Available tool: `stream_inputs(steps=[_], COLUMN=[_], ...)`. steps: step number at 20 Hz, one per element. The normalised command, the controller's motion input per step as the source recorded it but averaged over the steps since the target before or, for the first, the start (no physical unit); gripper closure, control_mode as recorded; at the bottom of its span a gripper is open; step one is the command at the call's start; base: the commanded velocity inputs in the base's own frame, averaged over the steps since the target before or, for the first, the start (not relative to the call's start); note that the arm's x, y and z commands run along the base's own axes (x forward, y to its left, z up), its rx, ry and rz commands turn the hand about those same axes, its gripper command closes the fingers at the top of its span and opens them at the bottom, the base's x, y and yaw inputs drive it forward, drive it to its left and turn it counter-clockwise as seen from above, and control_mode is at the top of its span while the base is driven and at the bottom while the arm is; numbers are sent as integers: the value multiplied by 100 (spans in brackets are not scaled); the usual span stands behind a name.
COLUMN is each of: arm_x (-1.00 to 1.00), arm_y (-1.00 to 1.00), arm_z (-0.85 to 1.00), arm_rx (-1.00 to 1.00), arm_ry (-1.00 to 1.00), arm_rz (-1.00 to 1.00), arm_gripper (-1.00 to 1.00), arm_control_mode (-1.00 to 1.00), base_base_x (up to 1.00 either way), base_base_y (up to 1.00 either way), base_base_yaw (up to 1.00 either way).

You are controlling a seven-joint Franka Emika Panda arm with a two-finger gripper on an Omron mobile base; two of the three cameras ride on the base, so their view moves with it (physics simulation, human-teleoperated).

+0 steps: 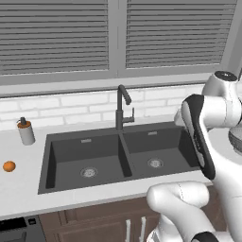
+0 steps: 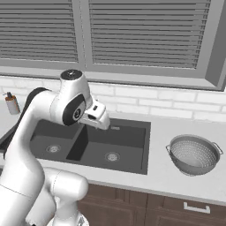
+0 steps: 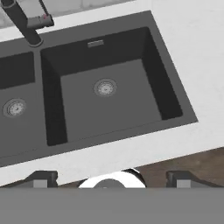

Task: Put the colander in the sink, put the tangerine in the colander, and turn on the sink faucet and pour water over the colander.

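The silver perforated colander (image 2: 194, 154) stands upright on the counter right of the dark double sink (image 2: 128, 145), and its edge (image 1: 236, 141) peeks past my arm. At the far left of the counter lies the tangerine (image 1: 9, 166), well away from the sink (image 1: 66, 151). The gooseneck faucet (image 1: 122, 106) rises behind the divider, and no water runs from it. My gripper (image 3: 111, 180) hangs open and empty above the sink's front rim, looking down on the right basin (image 3: 131, 105) and the faucet (image 3: 26, 22). In the right base view the hand (image 2: 98, 118) hovers over the sink.
A grey soap dispenser (image 1: 26, 131) stands at the back left of the counter, also seen at its spot by the wall (image 2: 12, 103). Each basin has a round silver drain (image 1: 89, 172) (image 1: 155, 163). A white brick wall and a shuttered window close off the back.
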Motion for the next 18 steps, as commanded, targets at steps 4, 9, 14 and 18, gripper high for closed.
stream_inputs(steps=[4,9,14,18], arm_x=[-12,-14,-9,0], arm_y=[-43,-40,-46,-60], arm_z=[-9,-1,0,2], arm_rx=[14,15,12,9], arm_ry=[-18,-9,0,9], arm_rz=[-19,-27,-31,-26], arm_gripper=[-100,-100,-100,-100], arm_control_mode=[-100,-100,-100,-100], base_base_x=[0,0,0,0], base_base_y=[0,0,0,0], base_base_yaw=[0,0,0,0])
